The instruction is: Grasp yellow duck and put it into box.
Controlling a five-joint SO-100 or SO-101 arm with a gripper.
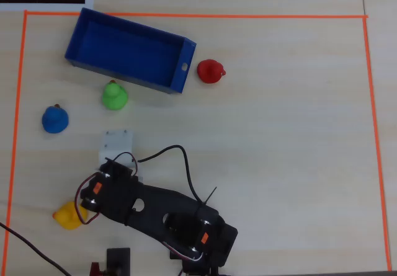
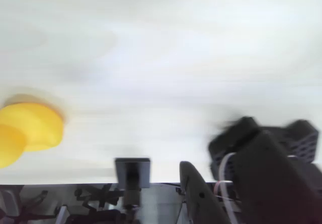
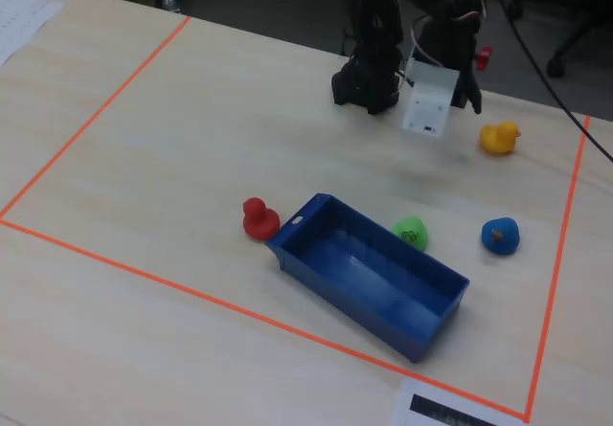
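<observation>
The overhead view looked straight down on the whole taped work area, with the arm's base at the bottom edge and the box at upper left. The fixed view stood across the table, looking down at a slant toward the arm, so the box lay nearest it. Both shared the orange tape border and yellow duck. The wrist view sat low and close, blurred, with the yellow duck at its left edge.

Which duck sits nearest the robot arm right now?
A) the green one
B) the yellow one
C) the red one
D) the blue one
B: in the overhead view the yellow duck lies right beside the arm, while the other ducks sit farther up near the box.
</observation>
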